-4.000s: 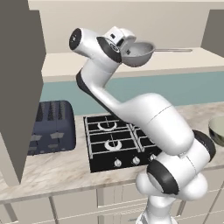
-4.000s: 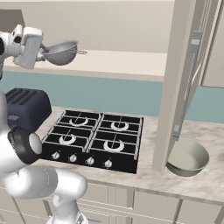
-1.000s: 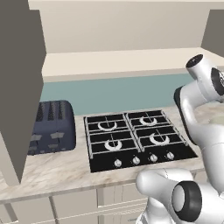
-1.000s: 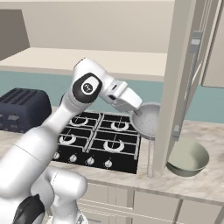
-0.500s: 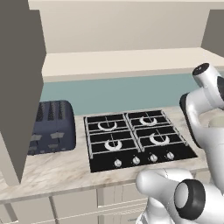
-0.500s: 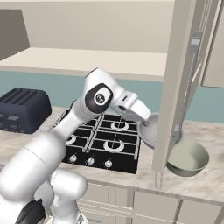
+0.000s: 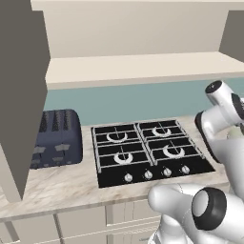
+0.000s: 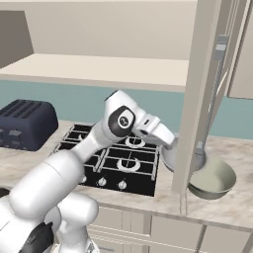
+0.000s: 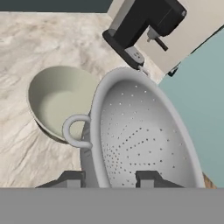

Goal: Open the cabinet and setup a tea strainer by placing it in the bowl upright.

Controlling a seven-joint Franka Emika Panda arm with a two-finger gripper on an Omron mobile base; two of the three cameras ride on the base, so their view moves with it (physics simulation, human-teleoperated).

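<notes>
Tea strainer (image 9: 144, 140) is big in the middle and right of the hand view, a silver cup full of tiny holes with a little wire loop on its left side. The claw (image 9: 107, 179) has it pinched at the bottom of that view, with its two dark tips only a little way apart, one on each side of the cup's rim.

Going left to right in the right base view, a dark blue toaster (image 8: 22, 123) sits at the left on the marble tabletop (image 8: 237, 197). The black stove (image 8: 116, 160) is in the middle. The white arm reaches across it to the right. The open cabinet (image 8: 197, 94) door stands in front and hides part of the strainer. The bowl (image 8: 215, 180) sits at the lower right, just under the strainer.

In the hand view the bowl (image 9: 57, 103) is at the left, partly behind the strainer, and a black coffee machine (image 9: 142, 22) is at the top.
</notes>
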